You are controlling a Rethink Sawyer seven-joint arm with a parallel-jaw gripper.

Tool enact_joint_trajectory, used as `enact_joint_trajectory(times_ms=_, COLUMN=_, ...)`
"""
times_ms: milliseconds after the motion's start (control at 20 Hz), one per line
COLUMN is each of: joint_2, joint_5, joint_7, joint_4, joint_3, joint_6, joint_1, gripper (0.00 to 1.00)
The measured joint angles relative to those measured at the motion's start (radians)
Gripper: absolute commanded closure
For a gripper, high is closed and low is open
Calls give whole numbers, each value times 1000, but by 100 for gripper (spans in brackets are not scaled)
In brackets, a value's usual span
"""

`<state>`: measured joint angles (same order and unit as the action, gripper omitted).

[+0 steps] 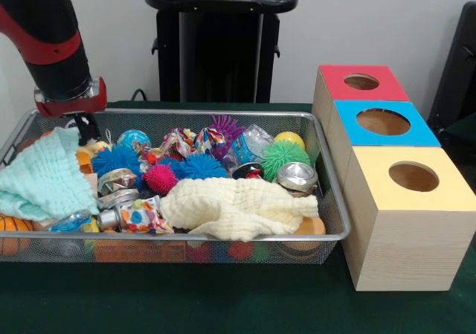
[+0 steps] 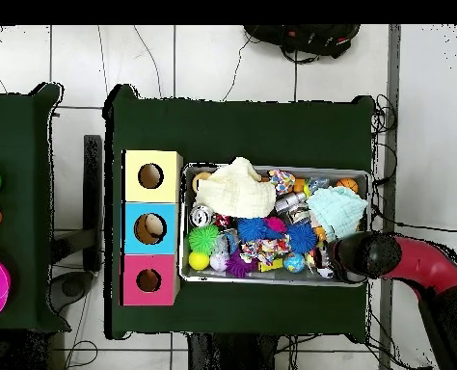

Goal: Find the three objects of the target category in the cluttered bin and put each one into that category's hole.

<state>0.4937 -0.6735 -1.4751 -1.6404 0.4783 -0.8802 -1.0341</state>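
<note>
1. On the green worktop point(image 1: 223, 304), nearest the camera in the front view, stands the yellow-topped wooden box point(image 1: 405, 222), its round hole facing up. It touches the blue-topped box point(image 1: 379, 129) behind it, and the red-topped box point(image 1: 357, 85) is last in the row.
2. Just beside the boxes sits a wire mesh bin point(image 1: 178, 248) full of clutter. Which category is wanted cannot be told from the pictures.
3. At the bin's near side a pale yellow cloth point(image 1: 238, 207) lies crumpled over other things. To its left are a spotted wrapper point(image 1: 141, 216) and a small basketball point(image 1: 13, 230).
4. A mint green cloth point(image 1: 41, 178) is draped over the bin's left end.
5. In the middle lie a crushed silver can point(image 1: 297, 178), a green spiky ball point(image 1: 284, 155), a pink spiky ball point(image 1: 160, 178) and two blue spiky balls point(image 1: 201, 167).
6. Farther back are a yellow ball point(image 1: 290, 138), a purple spiky ball point(image 1: 225, 127) and a globe-patterned ball point(image 1: 134, 138).
7. The red and black arm point(image 1: 48, 36) comes down over the bin's far left corner. Its gripper point(image 1: 87, 128) dips among the things there; whether it is spread or closed cannot be told.
</note>
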Motion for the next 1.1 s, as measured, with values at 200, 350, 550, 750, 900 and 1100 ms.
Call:
enact_joint_trajectory(times_ms=200, joint_2=-3, joint_5=1, joint_7=0, joint_4=0, joint_3=1, joint_6=0, joint_1=0, gripper=0)
enact_joint_trajectory(times_ms=350, joint_2=-3, joint_5=1, joint_7=0, joint_4=0, joint_3=5, joint_6=0, joint_1=1, gripper=0)
enact_joint_trajectory(times_ms=550, joint_2=-7, joint_5=0, joint_7=0, joint_4=0, joint_3=10, joint_6=0, joint_1=0, gripper=0)
enact_joint_trajectory(times_ms=750, joint_2=-14, joint_5=1, joint_7=0, joint_4=3, joint_3=11, joint_6=0, joint_1=0, gripper=0)
enact_joint_trajectory(times_ms=900, joint_2=-16, joint_5=1, joint_7=0, joint_4=5, joint_3=12, joint_6=0, joint_1=0, gripper=0)
enact_joint_trajectory(times_ms=1100, joint_2=-17, joint_5=2, joint_7=0, joint_4=7, joint_3=12, joint_6=0, joint_1=0, gripper=0)
